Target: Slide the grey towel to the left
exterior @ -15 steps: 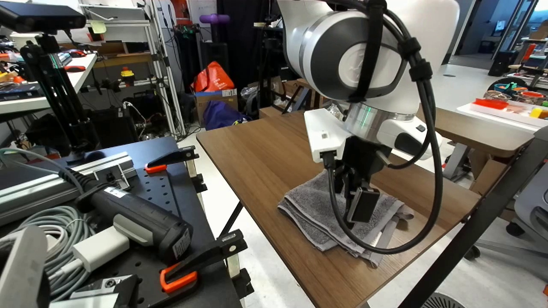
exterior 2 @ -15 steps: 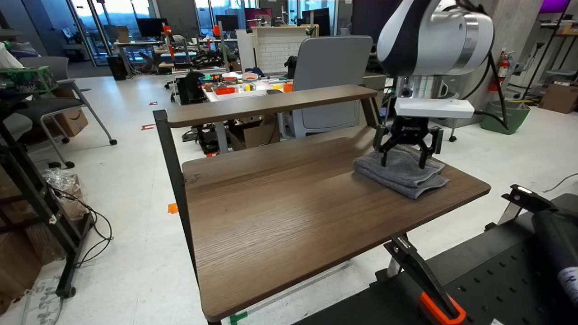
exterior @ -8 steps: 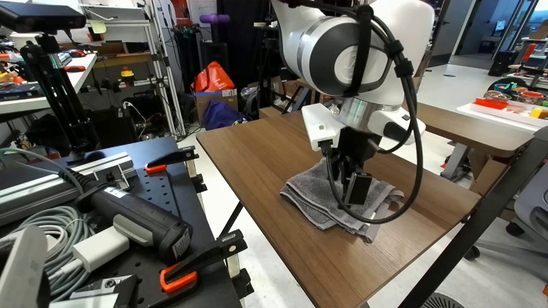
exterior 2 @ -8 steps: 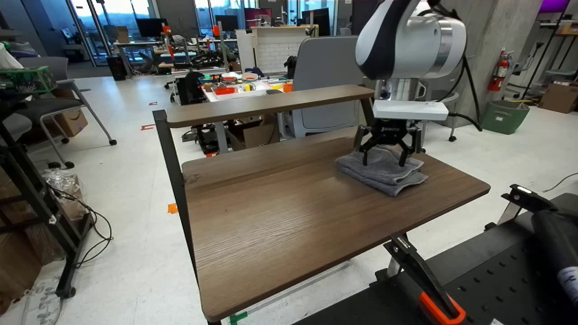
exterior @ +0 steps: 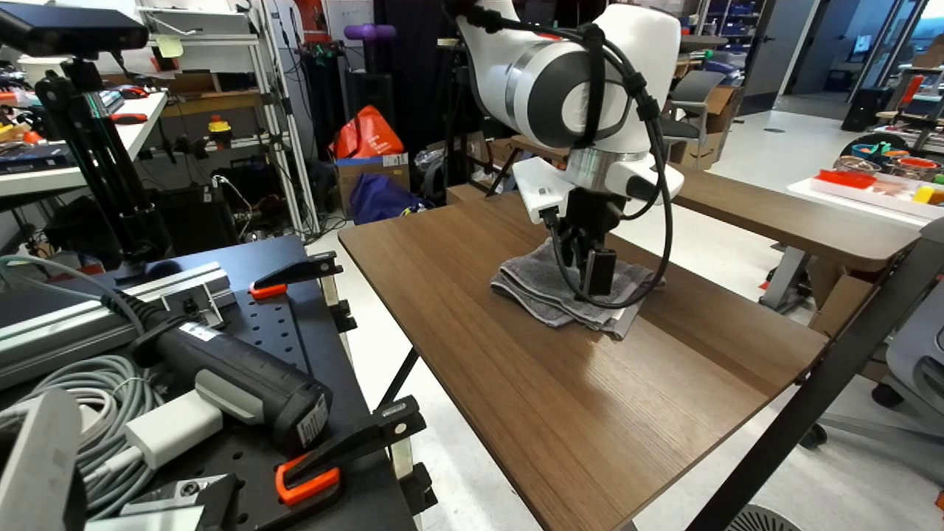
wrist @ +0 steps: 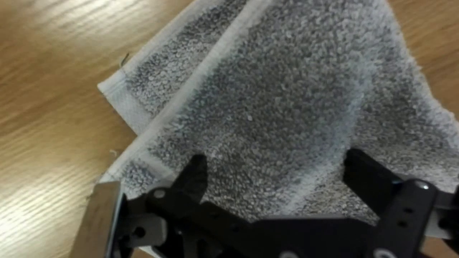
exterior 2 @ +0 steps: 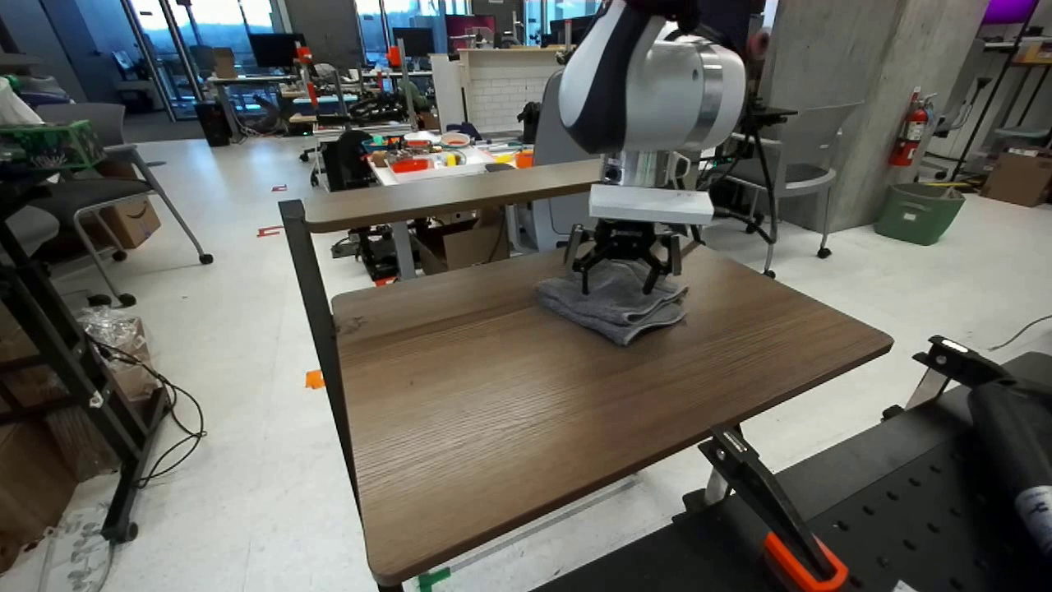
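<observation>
Standing wide apart, the fingers (wrist: 193, 175) of the gripper (wrist: 276, 165) seem to touch the grey terry towel (exterior 2: 612, 306) folded on the wooden tabletop (exterior 2: 509, 419). Likely light and limp, the towel should slide best pressed at its middle; edges may rumple.

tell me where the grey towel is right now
In both exterior views, the grey towel lies right of the picture's centre, around the middle of the wooden table, beneath the open gripper.

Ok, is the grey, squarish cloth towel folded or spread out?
Folded: in the wrist view, one hemmed layer of the grey towel lies over another, whose corner pokes out beneath.
</observation>
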Controlling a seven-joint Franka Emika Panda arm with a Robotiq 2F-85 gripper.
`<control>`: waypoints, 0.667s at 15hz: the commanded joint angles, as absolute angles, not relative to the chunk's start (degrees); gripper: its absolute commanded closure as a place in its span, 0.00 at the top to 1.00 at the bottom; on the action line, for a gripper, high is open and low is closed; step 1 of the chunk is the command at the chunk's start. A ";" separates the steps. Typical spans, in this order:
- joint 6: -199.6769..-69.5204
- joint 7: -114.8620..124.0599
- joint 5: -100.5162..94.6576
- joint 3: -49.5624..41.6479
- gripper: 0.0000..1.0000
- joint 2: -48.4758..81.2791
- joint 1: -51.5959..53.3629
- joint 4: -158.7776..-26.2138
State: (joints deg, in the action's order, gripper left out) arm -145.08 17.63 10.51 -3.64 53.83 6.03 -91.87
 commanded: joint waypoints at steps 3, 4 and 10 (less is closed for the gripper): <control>-143.03 20.69 9.78 -2.49 1.00 59.83 7.56 -82.03; -143.05 20.92 9.66 -2.59 1.00 60.02 7.79 -81.60; -141.17 22.34 9.85 -2.49 1.00 51.76 9.03 -88.12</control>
State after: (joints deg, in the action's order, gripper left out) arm -143.35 20.91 10.51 -2.80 57.19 8.28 -84.00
